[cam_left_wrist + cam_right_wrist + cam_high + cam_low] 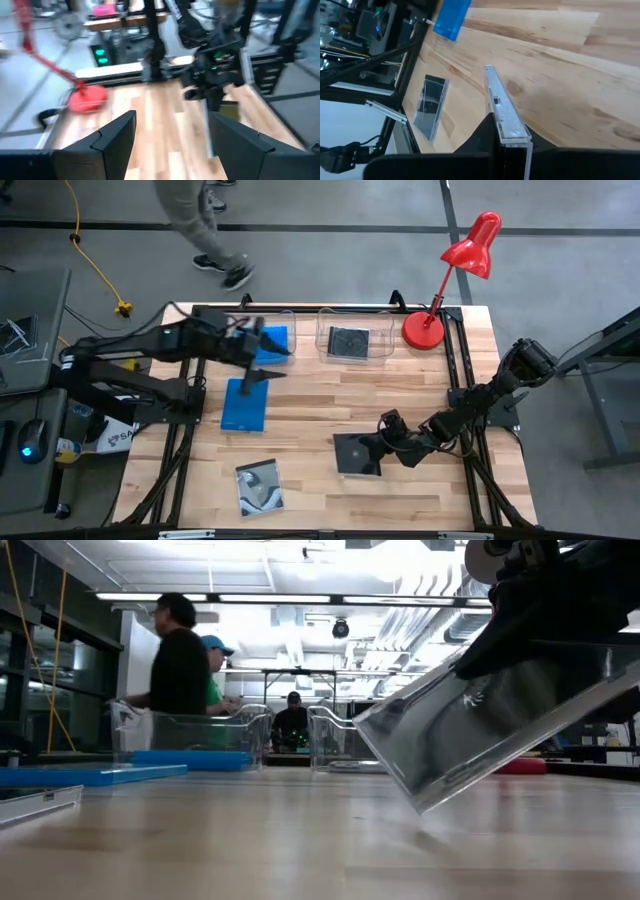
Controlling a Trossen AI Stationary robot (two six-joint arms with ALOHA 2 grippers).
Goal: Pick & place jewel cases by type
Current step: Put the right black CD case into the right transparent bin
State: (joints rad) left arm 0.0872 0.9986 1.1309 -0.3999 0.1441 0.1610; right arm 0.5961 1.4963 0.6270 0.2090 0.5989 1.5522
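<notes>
My right hand [383, 442] clamps a square black plastic jewel case [357, 453], tilted off the wooden tabletop [330, 395].

My left hand [262, 352] hangs open at ten o'clock, above a bright blue rectangular case [244, 405].

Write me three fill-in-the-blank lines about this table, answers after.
1. The right gripper is shut on a ____ jewel case.
2. The left gripper has its fingers ____.
3. The lamp at the table's corner is ____.

Answers: black; open; red
</notes>
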